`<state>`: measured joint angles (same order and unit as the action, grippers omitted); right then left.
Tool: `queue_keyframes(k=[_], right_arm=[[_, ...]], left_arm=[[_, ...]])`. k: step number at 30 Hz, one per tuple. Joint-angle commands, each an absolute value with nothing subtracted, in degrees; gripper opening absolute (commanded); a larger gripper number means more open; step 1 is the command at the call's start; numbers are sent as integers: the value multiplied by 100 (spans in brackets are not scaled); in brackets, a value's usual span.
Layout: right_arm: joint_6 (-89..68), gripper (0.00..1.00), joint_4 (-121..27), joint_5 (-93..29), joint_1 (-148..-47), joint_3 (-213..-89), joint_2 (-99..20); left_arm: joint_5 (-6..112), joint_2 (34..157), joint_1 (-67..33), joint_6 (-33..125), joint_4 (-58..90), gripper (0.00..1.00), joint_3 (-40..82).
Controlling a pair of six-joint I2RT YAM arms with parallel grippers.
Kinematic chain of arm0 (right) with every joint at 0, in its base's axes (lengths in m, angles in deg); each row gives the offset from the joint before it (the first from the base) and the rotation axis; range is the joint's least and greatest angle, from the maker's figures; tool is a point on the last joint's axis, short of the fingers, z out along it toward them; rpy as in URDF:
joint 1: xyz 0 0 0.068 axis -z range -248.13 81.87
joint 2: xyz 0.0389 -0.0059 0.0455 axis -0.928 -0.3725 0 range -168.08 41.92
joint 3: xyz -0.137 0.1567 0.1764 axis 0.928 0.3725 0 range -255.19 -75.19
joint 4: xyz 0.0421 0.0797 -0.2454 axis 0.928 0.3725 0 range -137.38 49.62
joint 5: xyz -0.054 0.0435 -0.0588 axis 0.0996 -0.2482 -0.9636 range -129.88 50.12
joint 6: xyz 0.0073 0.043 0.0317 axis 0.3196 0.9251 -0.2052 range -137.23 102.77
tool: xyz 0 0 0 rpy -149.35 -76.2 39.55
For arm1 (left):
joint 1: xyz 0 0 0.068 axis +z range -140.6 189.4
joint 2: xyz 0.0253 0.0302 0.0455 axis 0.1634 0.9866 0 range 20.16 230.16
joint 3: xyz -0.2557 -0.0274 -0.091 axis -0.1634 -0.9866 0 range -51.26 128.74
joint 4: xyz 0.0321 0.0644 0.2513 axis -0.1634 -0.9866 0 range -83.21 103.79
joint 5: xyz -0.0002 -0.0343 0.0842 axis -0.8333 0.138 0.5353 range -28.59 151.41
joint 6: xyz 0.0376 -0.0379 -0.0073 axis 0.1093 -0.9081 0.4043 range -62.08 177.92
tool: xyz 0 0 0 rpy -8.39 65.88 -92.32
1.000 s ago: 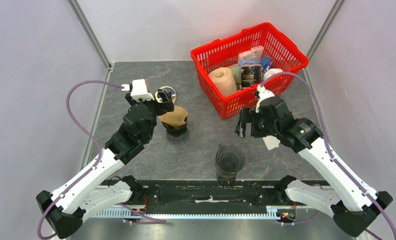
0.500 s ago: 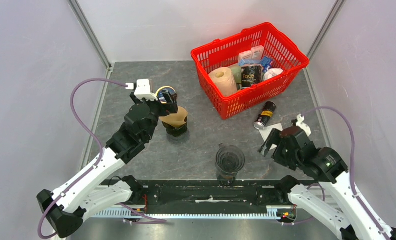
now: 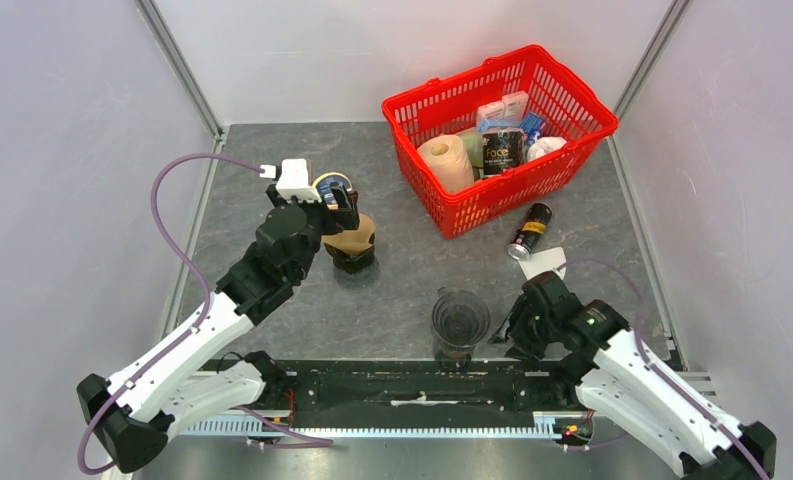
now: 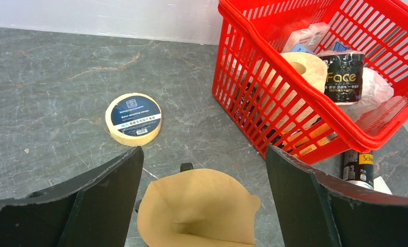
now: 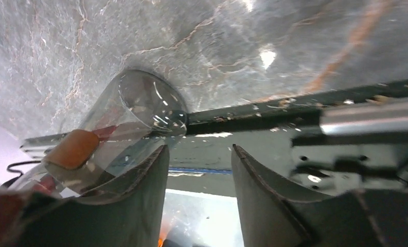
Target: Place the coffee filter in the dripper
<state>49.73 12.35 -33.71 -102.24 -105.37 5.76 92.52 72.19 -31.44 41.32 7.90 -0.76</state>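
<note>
The brown paper coffee filter (image 3: 351, 234) (image 4: 196, 206) sits open in the black dripper (image 3: 353, 262) on the left of the table. Only a small black part of the dripper (image 4: 185, 166) shows past the filter in the left wrist view. My left gripper (image 3: 336, 204) (image 4: 202, 152) hovers just above and behind the filter, jaws wide open, one finger on each side and nothing held. My right gripper (image 3: 513, 330) (image 5: 199, 154) is low at the near edge, tipped toward the rail. Its jaws stand partly apart with nothing between them.
A clear glass cup (image 3: 460, 321) (image 5: 132, 116) stands just left of the right gripper. A red basket (image 3: 469, 208) (image 4: 253, 103) of goods is at the back right. In front of it lie a dark can (image 3: 530, 230) and white paper (image 3: 548, 263). A tape roll (image 4: 134, 118) lies behind the dripper.
My right arm swung from in front of the basket back and down to the near edge beside the glass cup, and its jaws narrowed. The left gripper barely moved.
</note>
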Motion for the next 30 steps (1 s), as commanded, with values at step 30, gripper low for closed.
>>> queue_keyframes(k=[30], right_arm=[[4585,37,-1279,38,-10227,-9462,-303]], left_arm=[[9443,7325,-3111,4246,968,94,50]])
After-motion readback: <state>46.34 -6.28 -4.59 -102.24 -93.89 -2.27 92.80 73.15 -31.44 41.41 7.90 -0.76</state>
